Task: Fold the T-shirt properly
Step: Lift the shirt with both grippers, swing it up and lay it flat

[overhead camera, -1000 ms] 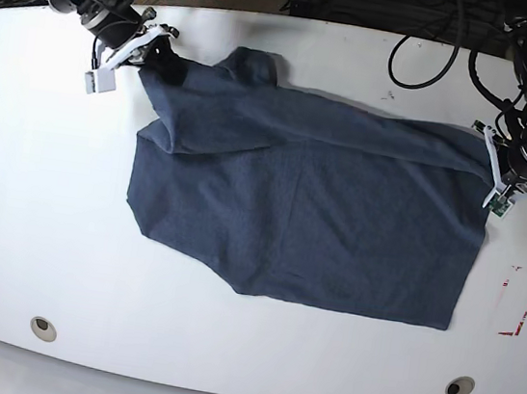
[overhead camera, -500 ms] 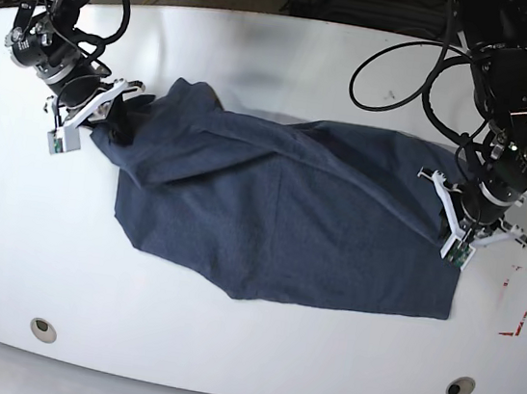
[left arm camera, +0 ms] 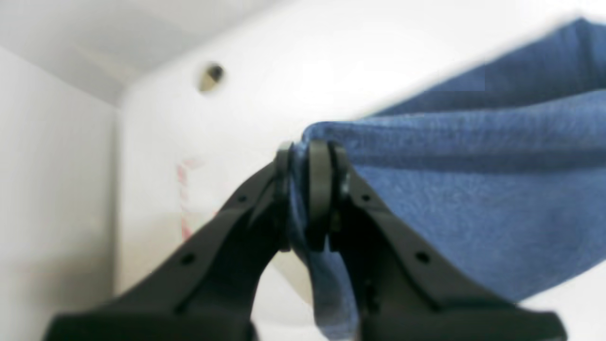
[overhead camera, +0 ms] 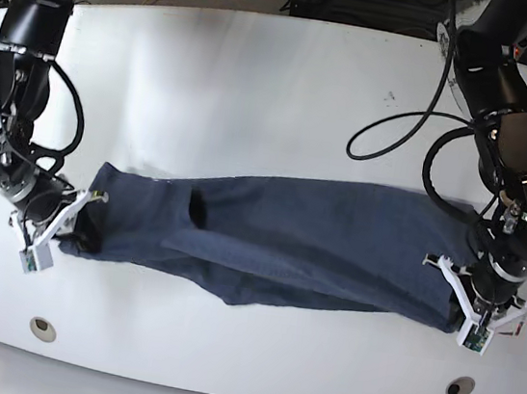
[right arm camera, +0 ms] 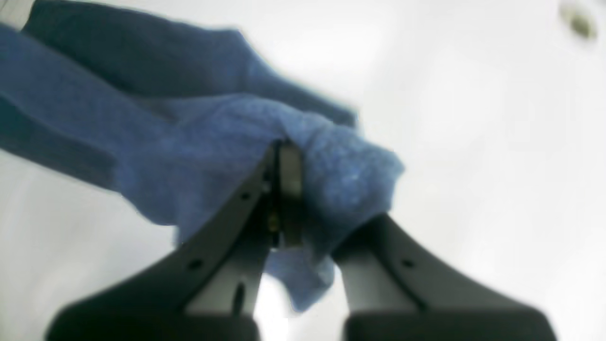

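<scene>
The dark navy-grey T-shirt (overhead camera: 286, 244) lies folded over into a long band across the near half of the white table (overhead camera: 258, 89); no lettering shows. My left gripper (overhead camera: 471, 307) is shut on its right end, and in the left wrist view the fingers (left arm camera: 319, 189) pinch a blue cloth edge (left arm camera: 473, 189). At the shirt's left end, my right gripper (overhead camera: 63, 229) is shut on bunched fabric (right arm camera: 331, 166), with black fingers (right arm camera: 284, 189) pressed together.
Two round holes (overhead camera: 43, 328) (overhead camera: 459, 387) sit near the table's front edge. A red-and-white marking (overhead camera: 522, 319) lies on the table by the left gripper. Black cables (overhead camera: 416, 71) trail over the table's back right.
Both grippers have pulled the shirt's far edge toward the front of the table, doubling the cloth over itself into a narrow band.
</scene>
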